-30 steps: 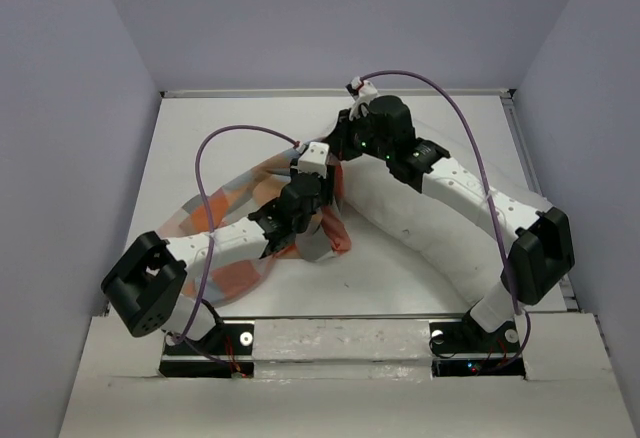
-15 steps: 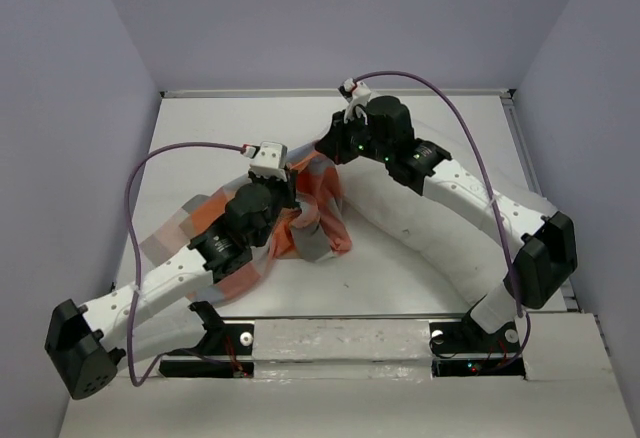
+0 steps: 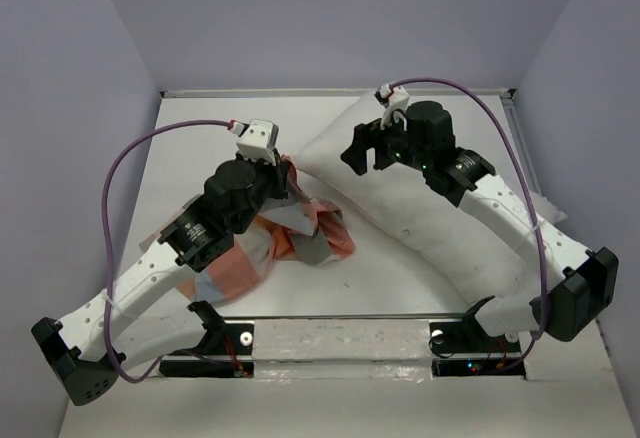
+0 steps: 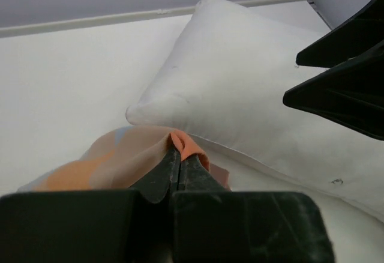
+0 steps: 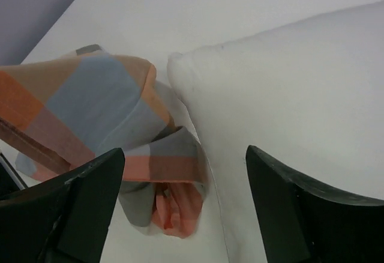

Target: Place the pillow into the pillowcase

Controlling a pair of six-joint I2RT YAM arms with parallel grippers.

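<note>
The plump white pillow (image 3: 420, 230) lies slantwise across the right half of the table, one corner toward the middle (image 4: 240, 89) (image 5: 294, 83). The checked pillowcase (image 3: 310, 240) sits crumpled left of that corner (image 5: 90, 101). My left gripper (image 3: 288, 176) is shut on an orange fold of the pillowcase (image 4: 183, 143), its jaws pressed together (image 4: 177, 154) and the fold raised high. My right gripper (image 3: 358, 150) hovers open over the pillow's corner, its fingertips wide apart (image 5: 185, 150) with nothing between them. One finger is over the pillowcase, the other over the pillow.
Lilac walls (image 3: 90, 158) close in the table on the left, back and right. A raised rim (image 3: 330, 92) runs along the back edge. A purple cable (image 3: 150, 148) loops above each arm. The right arm (image 3: 520, 228) lies over the pillow.
My right gripper has opened, letting go, and moved right over the pillow corner. My left gripper has shut on the pillowcase and drawn it a little left; the left elbow has swung outward.
</note>
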